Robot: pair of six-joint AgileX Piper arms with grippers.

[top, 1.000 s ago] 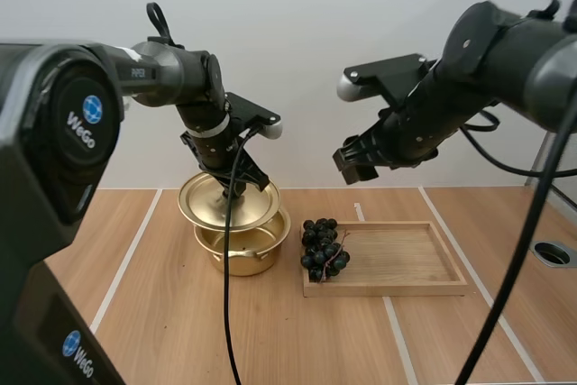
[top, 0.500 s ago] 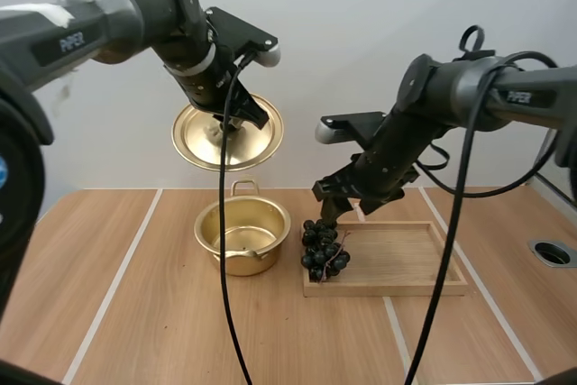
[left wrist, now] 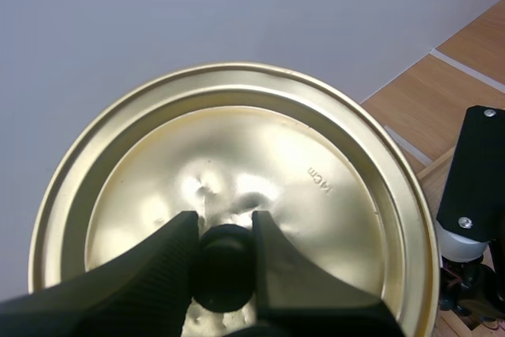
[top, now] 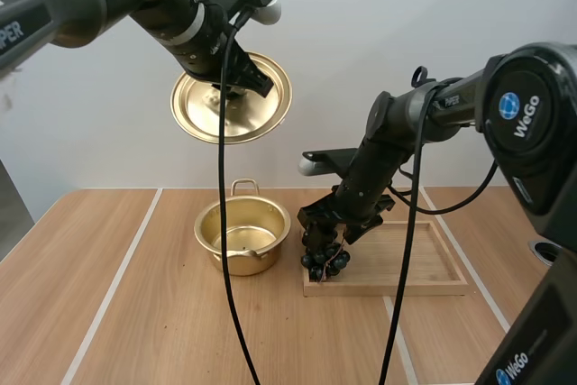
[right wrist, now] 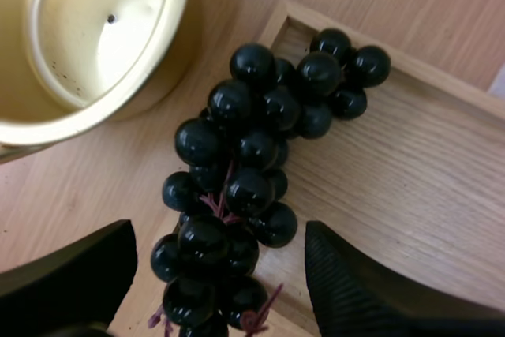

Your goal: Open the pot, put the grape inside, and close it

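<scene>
Upper left of the high view: your left gripper (top: 239,78) is clamped on the knob (left wrist: 225,270) of the lid (top: 203,114), holding it high and tilted, clear of the pot's mouth. Lower centre: the pot (top: 242,239) stands open. Just to its right, the grapes (top: 325,259) lie on the left end of the tray (top: 415,263). Your right gripper (right wrist: 221,234) straddles the bunch, fingers wide apart, placed for a pinch not yet made.

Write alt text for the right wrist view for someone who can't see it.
The right tool, fingers open, hovers over a bunch of dark grapes lying at one end of a wooden tray. An open gold pot stands beside the tray.
</scene>
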